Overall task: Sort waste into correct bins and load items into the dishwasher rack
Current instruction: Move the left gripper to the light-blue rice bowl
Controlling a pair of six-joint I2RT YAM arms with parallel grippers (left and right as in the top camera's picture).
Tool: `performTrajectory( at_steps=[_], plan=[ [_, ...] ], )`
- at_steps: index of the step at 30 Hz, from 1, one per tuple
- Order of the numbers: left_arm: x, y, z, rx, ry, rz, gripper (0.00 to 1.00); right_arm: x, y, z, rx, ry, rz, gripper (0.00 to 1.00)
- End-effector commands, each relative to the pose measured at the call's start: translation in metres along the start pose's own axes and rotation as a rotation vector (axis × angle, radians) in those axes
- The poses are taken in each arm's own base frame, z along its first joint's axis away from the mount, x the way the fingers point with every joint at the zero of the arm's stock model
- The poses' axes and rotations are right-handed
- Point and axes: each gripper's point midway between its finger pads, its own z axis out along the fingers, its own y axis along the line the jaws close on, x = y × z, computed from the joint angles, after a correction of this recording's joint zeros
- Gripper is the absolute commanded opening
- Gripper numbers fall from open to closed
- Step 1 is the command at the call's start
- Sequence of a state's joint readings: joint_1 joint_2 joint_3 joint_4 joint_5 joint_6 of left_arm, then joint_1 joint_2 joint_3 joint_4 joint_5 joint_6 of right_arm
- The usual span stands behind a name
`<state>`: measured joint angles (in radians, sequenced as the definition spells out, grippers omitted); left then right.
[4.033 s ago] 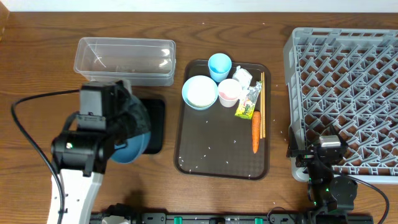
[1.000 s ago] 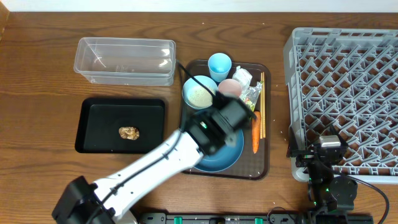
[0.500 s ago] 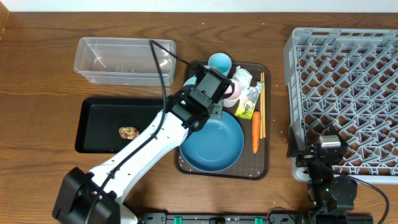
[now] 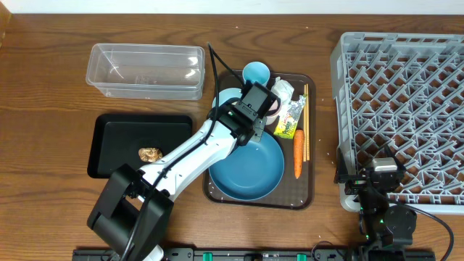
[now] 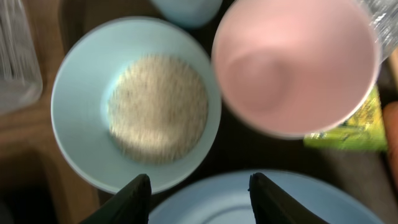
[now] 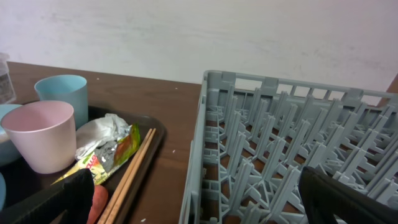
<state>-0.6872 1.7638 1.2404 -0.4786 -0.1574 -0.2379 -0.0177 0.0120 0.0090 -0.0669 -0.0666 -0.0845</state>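
Holding white rice (image 5: 158, 106), the pale round bowl (image 5: 74, 112) sits on the flat brown tray (image 4: 304, 190); left jaws hover over it, apart and empty. Rice-dumping seems next, needing a rim grip. Right jaws gape wide, idle.

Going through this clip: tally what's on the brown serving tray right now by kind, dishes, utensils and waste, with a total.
Dishes: 4, blue plate, bowl, light-blue cup, pink cup
Utensils: 1, pair of chopsticks
Waste: 4, rice, wrapper, crumpled paper, carrot
Total: 9
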Motion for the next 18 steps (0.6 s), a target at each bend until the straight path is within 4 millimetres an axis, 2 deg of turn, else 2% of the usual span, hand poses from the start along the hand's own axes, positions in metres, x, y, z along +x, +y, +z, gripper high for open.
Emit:
performTrajectory(
  at_steps=[1,6,13,18],
  plan=[
    [-0.015,0.000,-0.003,-0.006,-0.051,0.016,0.52,0.001,-0.003,0.000,0.015,0.001,0.009,0.99],
    [-0.017,0.005,0.002,-0.012,-0.055,0.002,0.52,0.001,-0.003,0.000,0.015,0.001,0.009,0.99],
    [-0.015,0.029,0.011,-0.040,-0.027,-0.064,0.52,0.001,-0.003,0.000,0.015,0.001,0.009,0.99],
    [-0.011,0.025,0.013,0.010,0.002,-0.075,0.52,0.001,-0.003,0.000,0.015,0.001,0.009,0.99]
  ],
)
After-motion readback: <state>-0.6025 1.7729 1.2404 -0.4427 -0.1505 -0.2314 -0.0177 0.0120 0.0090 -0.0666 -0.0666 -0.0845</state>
